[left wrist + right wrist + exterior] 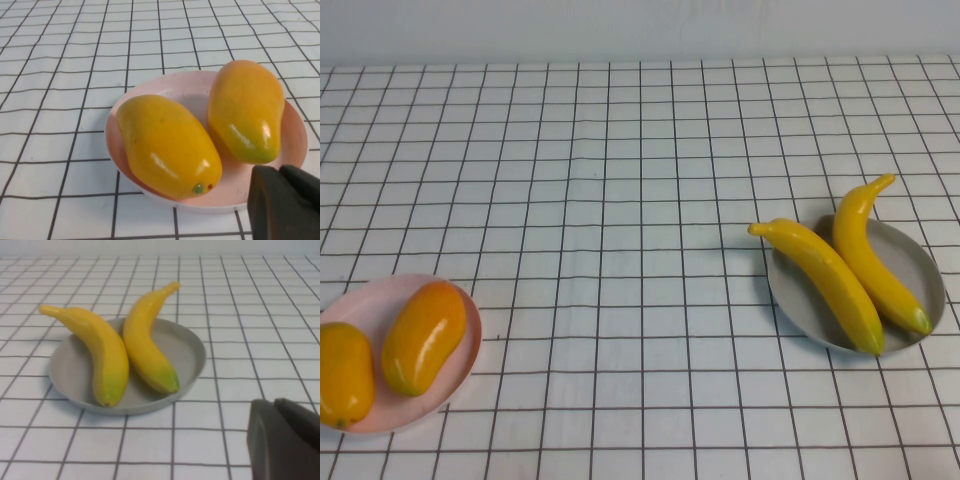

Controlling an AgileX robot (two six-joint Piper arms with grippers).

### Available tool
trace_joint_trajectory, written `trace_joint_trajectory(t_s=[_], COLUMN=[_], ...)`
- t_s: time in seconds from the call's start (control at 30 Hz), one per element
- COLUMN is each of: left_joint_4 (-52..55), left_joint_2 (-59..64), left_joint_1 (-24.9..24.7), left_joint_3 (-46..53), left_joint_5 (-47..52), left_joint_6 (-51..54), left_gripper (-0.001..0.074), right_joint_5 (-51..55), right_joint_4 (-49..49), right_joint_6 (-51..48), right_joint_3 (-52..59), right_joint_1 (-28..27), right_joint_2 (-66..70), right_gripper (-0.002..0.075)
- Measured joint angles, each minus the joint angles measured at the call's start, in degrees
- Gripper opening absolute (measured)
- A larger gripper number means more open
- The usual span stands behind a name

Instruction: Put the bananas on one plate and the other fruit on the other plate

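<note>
Two yellow bananas (pixel 830 278) (pixel 873 258) lie side by side on the grey plate (pixel 918 262) at the right; the right wrist view shows the bananas (pixel 100 350) (pixel 145 347) on that plate (pixel 187 352). Two orange-yellow oval fruits (pixel 422 335) (pixel 342 372) rest on the pink plate (pixel 365 300) at the front left, also seen in the left wrist view as fruits (pixel 167 145) (pixel 245 110) on the plate (pixel 295 132). My left gripper (pixel 280 171) hovers shut and empty just beside the pink plate. My right gripper (pixel 274 405) is shut and empty, short of the grey plate. Neither arm shows in the high view.
A white cloth with a black grid (pixel 620 200) covers the whole table. A pale wall (pixel 640 25) runs along the far edge.
</note>
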Motion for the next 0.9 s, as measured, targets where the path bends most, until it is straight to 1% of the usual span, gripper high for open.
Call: trace_joint_trajectory(t_s=[0.17, 0.23, 0.9], left_joint_4=[0.0, 0.0, 0.0], left_joint_2=[0.0, 0.0, 0.0], left_joint_1=[0.0, 0.0, 0.0], left_joint_3=[0.0, 0.0, 0.0], left_joint_5=[0.0, 0.0, 0.0], left_joint_6=[0.0, 0.0, 0.0], left_gripper=[-0.0004, -0.0004, -0.0004], right_joint_5=[2.55, 2.67, 2.97], right_joint_4=[0.0, 0.0, 0.0], right_joint_6=[0.88, 0.88, 0.88], right_joint_3=[0.0, 0.0, 0.0], right_joint_1=[-7.05, -8.62, -8.36], right_joint_2=[0.01, 0.01, 0.01], right_gripper=[-0.0015, -0.0015, -0.0015])
